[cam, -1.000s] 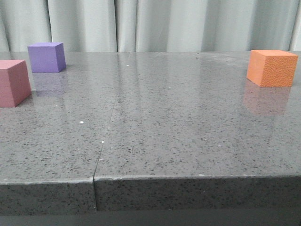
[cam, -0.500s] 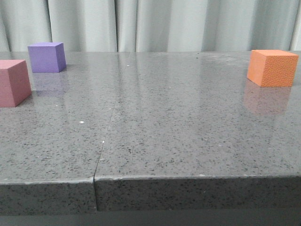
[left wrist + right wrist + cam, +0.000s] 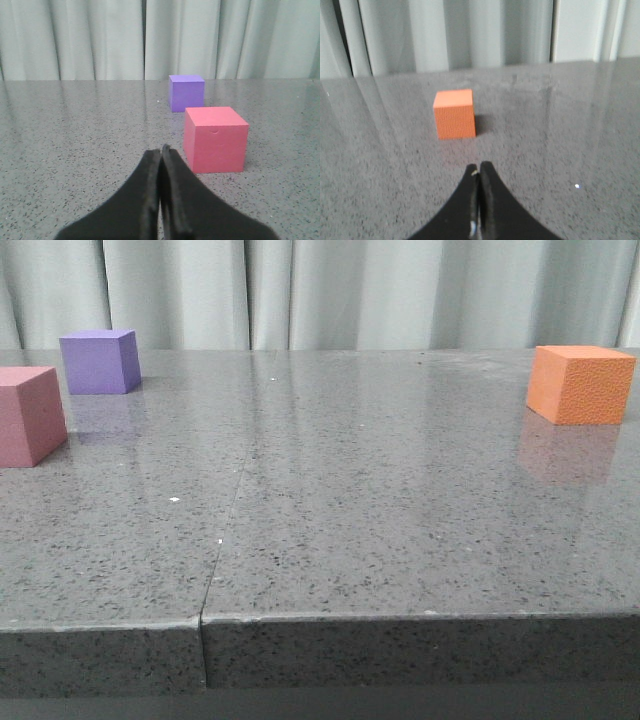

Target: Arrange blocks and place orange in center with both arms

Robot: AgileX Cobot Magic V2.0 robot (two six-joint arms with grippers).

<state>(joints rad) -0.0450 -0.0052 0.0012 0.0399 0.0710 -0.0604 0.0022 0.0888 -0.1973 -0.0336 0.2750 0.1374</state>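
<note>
The pink cube (image 3: 30,415) sits at the counter's (image 3: 380,530) left edge, the purple cube (image 3: 98,361) just behind it near the far left corner. The orange cube (image 3: 580,384) sits by the right edge. The left gripper (image 3: 161,150) and the right gripper (image 3: 479,167) are closed on nothing.

Speckled table (image 3: 380,530) under three cubes (image 3: 99,361)

Bare table (image 3: 380,500) spans the middle between pink cube (image 3: 30,415), purple cube (image 3: 98,361) and orange cube (image 3: 580,384).

low front view across table (image 3: 400,540), wrist views facing curtain (image 3: 100,40)
</note>
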